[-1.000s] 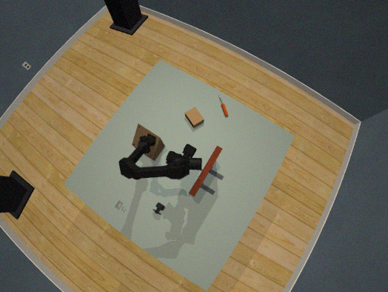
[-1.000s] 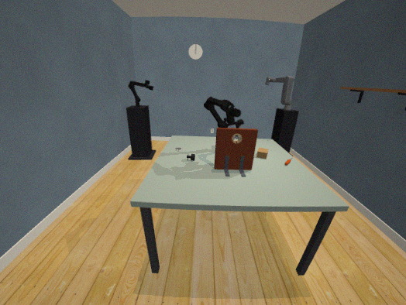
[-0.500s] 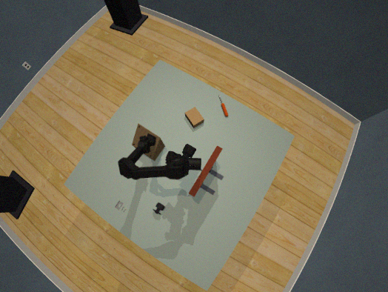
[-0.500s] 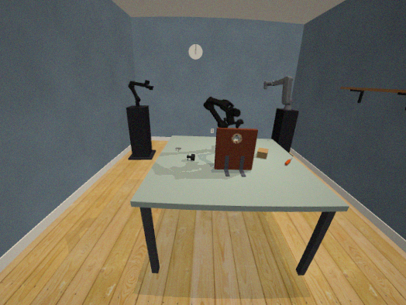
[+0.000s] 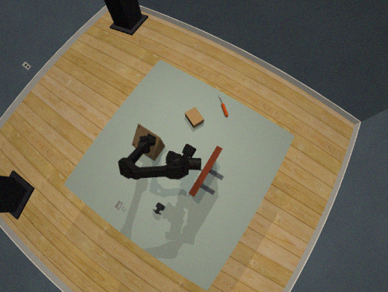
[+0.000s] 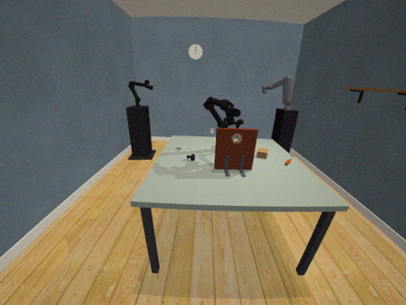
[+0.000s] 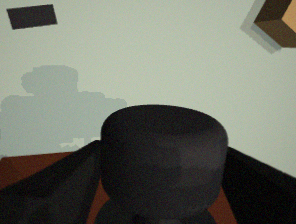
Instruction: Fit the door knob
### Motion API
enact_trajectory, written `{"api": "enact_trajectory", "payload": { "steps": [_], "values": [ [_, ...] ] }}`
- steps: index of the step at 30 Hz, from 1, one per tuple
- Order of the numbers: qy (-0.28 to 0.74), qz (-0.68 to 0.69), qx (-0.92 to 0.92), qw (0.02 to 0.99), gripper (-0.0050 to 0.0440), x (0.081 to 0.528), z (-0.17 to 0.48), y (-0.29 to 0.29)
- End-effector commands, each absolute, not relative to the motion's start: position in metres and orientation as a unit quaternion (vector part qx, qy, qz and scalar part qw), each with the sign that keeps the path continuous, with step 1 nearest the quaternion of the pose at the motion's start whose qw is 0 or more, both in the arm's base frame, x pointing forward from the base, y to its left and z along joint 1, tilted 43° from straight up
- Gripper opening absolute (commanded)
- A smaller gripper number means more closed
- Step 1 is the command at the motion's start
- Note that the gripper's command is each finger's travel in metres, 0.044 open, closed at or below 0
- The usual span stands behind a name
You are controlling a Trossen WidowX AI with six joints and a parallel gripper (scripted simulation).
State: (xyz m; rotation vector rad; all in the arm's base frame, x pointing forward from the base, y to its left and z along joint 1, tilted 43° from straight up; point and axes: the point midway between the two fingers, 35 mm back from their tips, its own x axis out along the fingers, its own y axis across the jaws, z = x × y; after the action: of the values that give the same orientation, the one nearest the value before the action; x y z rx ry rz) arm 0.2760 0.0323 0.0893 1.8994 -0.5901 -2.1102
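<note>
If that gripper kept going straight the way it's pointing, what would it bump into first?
Most likely the red-brown wooden panel. The gripper, shut on the dark door knob, points at the robot-facing side of the panel and is almost against it; the exact gap is unclear.

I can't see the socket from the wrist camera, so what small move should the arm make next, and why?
Probably a slow, straight push toward the red wood panel. The gripper is shut on the dark door knob and sits right at the panel's robot-facing side, at latch height. Whether the round plate already touches the wood cannot be seen.

No legible text, label, brand, number or sign on anything in view.
</note>
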Motion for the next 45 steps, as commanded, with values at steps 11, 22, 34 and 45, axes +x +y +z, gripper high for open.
{"api": "enact_trajectory", "payload": {
  "steps": [11,22,34,45],
  "values": [
    [-0.199,-0.72,0.654,0.122,0.0,0.2814,0.0904,0.034],
    [-0.2,-0.72,0.654,0.122,0.0,0.2791,0.0907,0.0339],
    [-0.2,-0.719,0.654,0.122,0.0,0.2763,0.0907,0.034],
    [-0.2,-0.72,0.654,0.122,0.0,0.2786,0.0903,0.0342]
  ]
}}
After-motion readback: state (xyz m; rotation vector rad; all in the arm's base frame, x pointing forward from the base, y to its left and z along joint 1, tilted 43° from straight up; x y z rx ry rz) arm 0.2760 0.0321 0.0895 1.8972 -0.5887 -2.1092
